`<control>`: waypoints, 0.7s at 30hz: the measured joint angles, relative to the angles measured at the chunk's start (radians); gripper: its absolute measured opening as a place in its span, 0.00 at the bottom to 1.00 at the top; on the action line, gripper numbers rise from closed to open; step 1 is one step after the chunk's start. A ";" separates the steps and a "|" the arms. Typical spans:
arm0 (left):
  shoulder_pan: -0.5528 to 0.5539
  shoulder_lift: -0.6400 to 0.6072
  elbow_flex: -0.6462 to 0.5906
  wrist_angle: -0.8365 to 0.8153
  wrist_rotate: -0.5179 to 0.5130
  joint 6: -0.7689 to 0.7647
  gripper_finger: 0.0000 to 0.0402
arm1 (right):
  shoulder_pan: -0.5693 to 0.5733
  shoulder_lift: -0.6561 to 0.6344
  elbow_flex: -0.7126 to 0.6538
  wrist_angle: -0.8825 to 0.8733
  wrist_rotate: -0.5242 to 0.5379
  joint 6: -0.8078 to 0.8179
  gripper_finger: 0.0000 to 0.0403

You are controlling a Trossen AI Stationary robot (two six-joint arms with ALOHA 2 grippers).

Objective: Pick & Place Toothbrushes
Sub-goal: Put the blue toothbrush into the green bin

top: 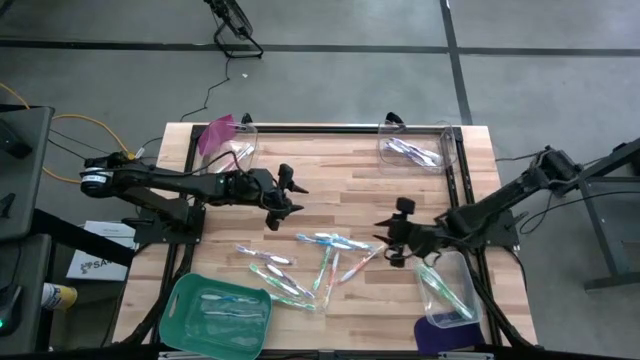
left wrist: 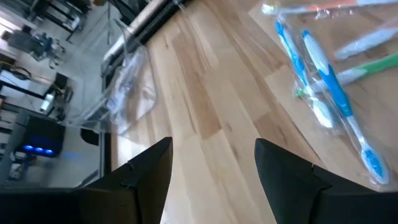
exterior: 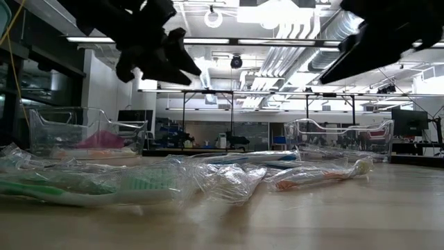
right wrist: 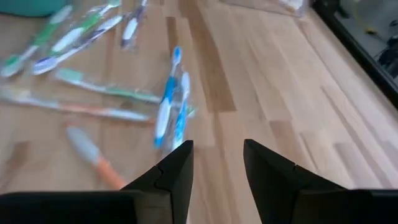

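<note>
Left gripper (top: 287, 195) above bare counter (top: 340, 170), jaws spread, empty. Toothbrushes (top: 320, 262) scattered on counter centre-front; some in green tray (top: 180, 300). Right gripper (top: 392, 240) beside pile, jaws apart, empty. No legible writing.

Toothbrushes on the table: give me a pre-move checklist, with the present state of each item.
1. Left gripper empty, fingers apart: ok.
2. Right gripper empty, fingers apart: ok.
3. Loose toothbrushes lie between the arms on the table: ok.
4. Pile untangled: not ok; several wrapped brushes overlap.
5. Teal tray has room: ok; a few brushes inside.
6. Clear bin by the right arm has room: ok.
</note>
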 joint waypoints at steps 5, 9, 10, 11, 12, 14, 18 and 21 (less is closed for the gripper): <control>0.000 -0.090 0.001 -0.135 0.005 -0.026 0.55 | -0.066 0.145 0.000 0.114 -0.027 -0.008 0.33; 0.000 -0.170 -0.049 -0.187 0.006 -0.047 0.55 | -0.102 0.244 0.000 0.190 -0.032 -0.057 0.33; 0.000 -0.192 -0.067 -0.191 0.006 -0.052 0.55 | -0.109 0.265 -0.001 0.218 -0.033 -0.075 0.33; 0.000 -0.212 -0.082 -0.190 0.005 -0.055 0.55 | -0.116 0.286 0.000 0.252 -0.038 -0.091 0.33; 0.000 -0.235 -0.095 -0.183 0.003 -0.059 0.55 | -0.122 0.305 0.000 0.284 -0.050 -0.111 0.33; 0.000 -0.291 -0.120 -0.186 0.002 -0.069 0.55 | -0.129 0.340 0.000 0.343 -0.066 -0.151 0.33; 0.000 -0.388 -0.144 -0.183 0.001 -0.096 0.55 | -0.135 0.387 0.000 0.430 -0.080 -0.216 0.35; 0.000 -0.440 -0.167 -0.179 0.000 -0.106 0.55 | -0.135 0.407 -0.001 0.460 -0.079 -0.239 0.38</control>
